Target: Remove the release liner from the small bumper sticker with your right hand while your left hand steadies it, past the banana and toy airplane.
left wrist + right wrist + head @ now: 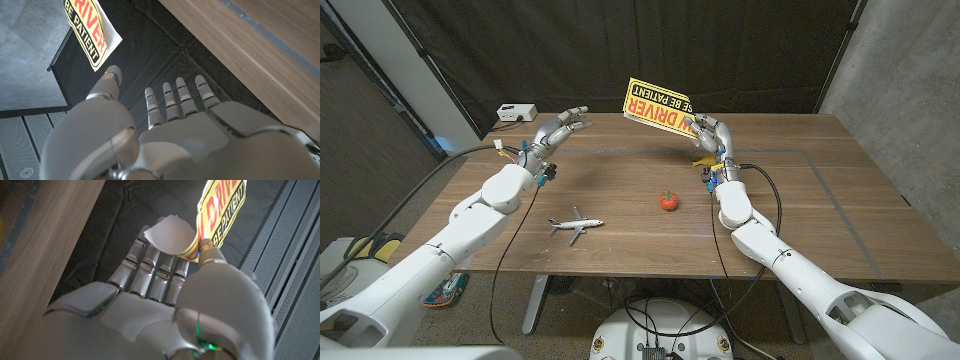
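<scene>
- Right hand (708,135) pinches the small bumper sticker (659,108) by one corner, lifted off the table (820,190) near the far edge, around 12 o'clock from the small red fruit-like thing (668,200).
- Left hand (556,130) hovers well apart at 9 o'clock from the sticker, fingers spread, holding nothing.
- Risk: unsteadied sheet could curl, crease or slip from so small a pinch; liner (167,235) may tear rather than peel.
- Banana (704,160) just beneath the right hand; toy airplane (574,225) nearer, around 7 o'clock from the sticker.
- Legible print: "DRIVER", "BE PATIENT"; black letters on yellow, red on yellow.
</scene>
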Motion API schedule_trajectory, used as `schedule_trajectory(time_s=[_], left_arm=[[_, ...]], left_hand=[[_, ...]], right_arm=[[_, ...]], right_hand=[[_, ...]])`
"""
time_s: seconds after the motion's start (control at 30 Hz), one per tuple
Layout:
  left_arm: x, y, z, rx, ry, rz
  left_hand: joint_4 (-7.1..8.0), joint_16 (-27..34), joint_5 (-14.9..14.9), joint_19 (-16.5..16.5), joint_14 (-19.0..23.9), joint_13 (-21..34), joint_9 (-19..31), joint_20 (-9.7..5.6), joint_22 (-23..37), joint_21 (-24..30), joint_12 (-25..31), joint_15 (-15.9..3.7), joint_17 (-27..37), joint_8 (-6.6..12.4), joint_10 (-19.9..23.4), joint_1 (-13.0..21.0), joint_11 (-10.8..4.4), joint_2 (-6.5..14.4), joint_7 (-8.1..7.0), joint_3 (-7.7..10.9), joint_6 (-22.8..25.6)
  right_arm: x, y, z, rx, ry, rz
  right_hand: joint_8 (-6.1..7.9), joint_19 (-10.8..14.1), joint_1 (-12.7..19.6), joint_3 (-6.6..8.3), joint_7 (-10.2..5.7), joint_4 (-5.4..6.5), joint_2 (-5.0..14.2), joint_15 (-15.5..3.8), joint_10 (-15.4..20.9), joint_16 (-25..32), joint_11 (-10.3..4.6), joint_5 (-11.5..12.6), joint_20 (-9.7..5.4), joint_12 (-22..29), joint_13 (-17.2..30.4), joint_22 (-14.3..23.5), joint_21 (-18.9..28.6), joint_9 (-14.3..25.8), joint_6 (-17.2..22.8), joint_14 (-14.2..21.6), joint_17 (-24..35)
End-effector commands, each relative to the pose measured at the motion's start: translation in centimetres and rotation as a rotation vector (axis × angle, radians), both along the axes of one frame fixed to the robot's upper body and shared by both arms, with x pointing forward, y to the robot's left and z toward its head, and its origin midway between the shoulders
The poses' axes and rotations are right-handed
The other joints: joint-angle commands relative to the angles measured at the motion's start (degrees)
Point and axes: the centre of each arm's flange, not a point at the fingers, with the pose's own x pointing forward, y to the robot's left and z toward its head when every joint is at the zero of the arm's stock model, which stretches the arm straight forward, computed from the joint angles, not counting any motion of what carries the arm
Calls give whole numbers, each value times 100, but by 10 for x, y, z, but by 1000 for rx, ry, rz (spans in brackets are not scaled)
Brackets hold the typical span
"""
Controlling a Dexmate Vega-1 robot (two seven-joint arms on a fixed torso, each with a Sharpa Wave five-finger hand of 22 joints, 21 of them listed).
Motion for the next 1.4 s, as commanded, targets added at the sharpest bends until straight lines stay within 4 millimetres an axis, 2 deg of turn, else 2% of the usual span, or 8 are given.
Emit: schedule_trajectory(time_s=[0.03, 0.13, 0.33, 0.6, 0.7, 0.83, 1.27, 1.4], left_arm=[[-4, -1, 26, 54, -11, -58], [-4, -3, 33, 79, -14, -56], [-5, -12, 46, 115, -43, -50], [-4, -29, 61, 168, -60, -70], [-3, -35, 64, 186, -58, -85], [-3, -41, 66, 209, -57, -96], [-6, -55, 71, 306, -39, -76], [-5, -57, 72, 307, -43, -78]], left_hand=[[19, 286, -43, 248, 449, 82, 11, -32, 29, 142, 228, -242, 123, 51, 441, 406, -112, 206, 78, -11, 288], [20, 530, -73, 476, 752, 175, 14, -106, 55, 272, 462, -351, 294, 55, 818, 673, -285, 301, 124, -135, 510], [12, 689, -77, 548, 884, 254, 19, -122, 74, 335, 599, -419, 443, 99, 953, 845, -310, 324, 110, -238, 779], [30, 809, -58, 508, 875, 350, 19, -169, 88, 354, 735, -463, 614, 117, 1030, 912, -393, 138, -41, -489, 1024], [42, 880, -41, 492, 897, 407, 20, -159, 96, 369, 845, -497, 702, 97, 1140, 965, -409, 67, 86, -606, 1109], [57, 898, -22, 462, 858, 448, 23, -162, 101, 372, 883, -498, 753, 71, 1115, 963, -402, -23, 111, -712, 1141], [-13, 918, 47, 479, 695, 602, 45, -290, 115, 445, 995, -633, 909, -84, 944, 1542, -538, -5, 73, -775, 1074], [8, 942, 36, 511, 708, 644, 53, -293, 120, 482, 1049, -629, 947, -84, 960, 1664, -509, 38, 54, -791, 1148]], right_arm=[[-11, -4, 0, 7, -27, 57], [-13, -5, 0, 12, -27, 69], [-17, -6, -1, 12, -38, 81], [-20, -6, -1, 10, -50, 97], [-20, -5, 0, 6, -52, 94], [-21, -6, 0, 7, -54, 95], [-23, -7, 2, 7, -72, 105], [-22, -7, 1, 9, -73, 109]], right_hand=[[-4, 29, -44, -28, 24, -3, 28, -439, 68, 23, 21, -15, 23, 32, 8, 17, 36, 14, 57, 61, 20], [-9, 40, -41, -32, 40, -5, 29, -438, 72, 38, 23, -21, 28, 30, 10, 17, 50, 14, 62, 86, 32], [-30, 26, -48, -46, 45, 2, 46, -456, 87, 53, 32, -44, 27, 26, 11, 19, 77, 18, 68, 93, 68], [-49, 19, -44, -55, 50, -2, 49, -445, 95, 51, 31, -65, 30, 21, 18, 21, 107, 21, 81, 101, 86], [-60, 19, -53, -63, 65, 3, 49, -444, 98, 46, 36, -75, 33, 17, 18, 21, 121, 22, 82, 100, 92], [-70, 14, -55, -65, 63, 6, 61, -439, 104, 37, 44, -85, 38, 14, 20, 21, 139, 24, 90, 98, 99], [-103, 2, -79, -82, 67, 15, 63, -435, 113, 5, 55, -113, 43, 0, 24, 20, 186, 28, 103, 116, 99], [-114, -1, -83, -85, 71, 17, 68, -441, 117, -3, 59, -122, 43, -6, 23, 20, 204, 29, 107, 119, 103]])
